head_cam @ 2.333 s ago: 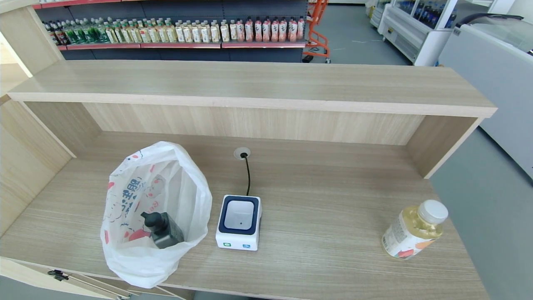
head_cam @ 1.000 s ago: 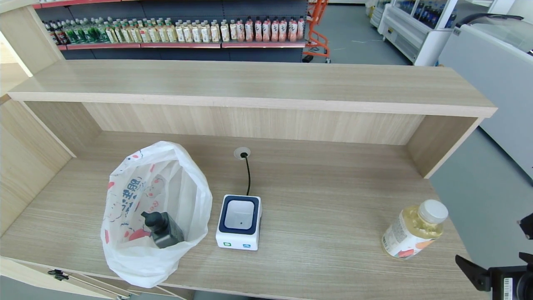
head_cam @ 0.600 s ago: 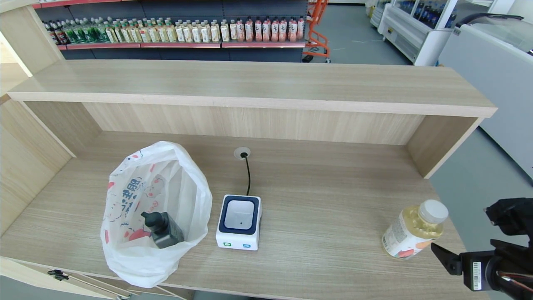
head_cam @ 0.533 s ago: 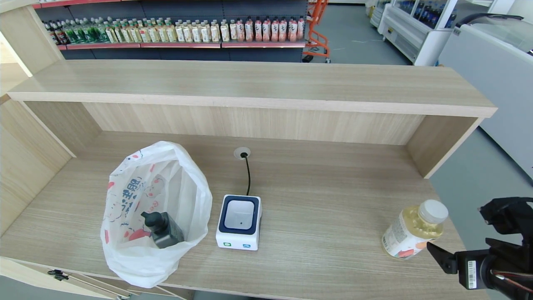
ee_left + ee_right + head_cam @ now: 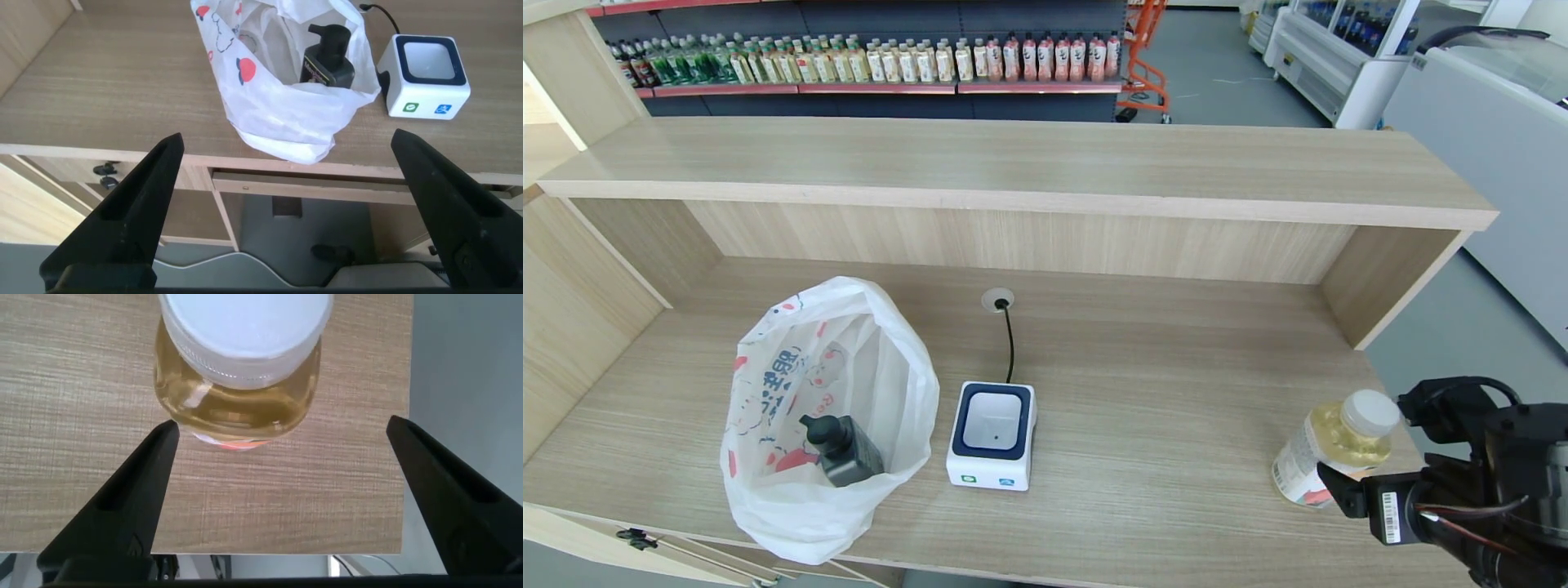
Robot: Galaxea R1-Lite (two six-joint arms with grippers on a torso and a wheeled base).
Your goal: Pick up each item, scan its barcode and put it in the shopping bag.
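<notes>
Head view: a bottle (image 5: 1327, 453) of pale yellow liquid, with a white cap and a white label printed in red, stands near the right end of the wooden tabletop (image 5: 1160, 408), close to its front edge. The right pincer (image 5: 1370, 447) is spread wide at the bottle, one black finger on each side of it and neither touching; the right wrist view shows the two tips level with the bottle's lower part. At the left end of the tabletop a white plastic bag (image 5: 768, 490) with red and blue print stands with its mouth open, and inside it a dark pump bottle (image 5: 843, 453) rests against the bag's wall. Just beside the bag sits a white scanner (image 5: 992, 437) with a dark blue frame, its black cable (image 5: 1009, 343) running back to a hole in the tabletop. The left pincer (image 5: 284, 143), also spread wide and holding nothing, hangs off the tabletop's front edge, facing the bag.
</notes>
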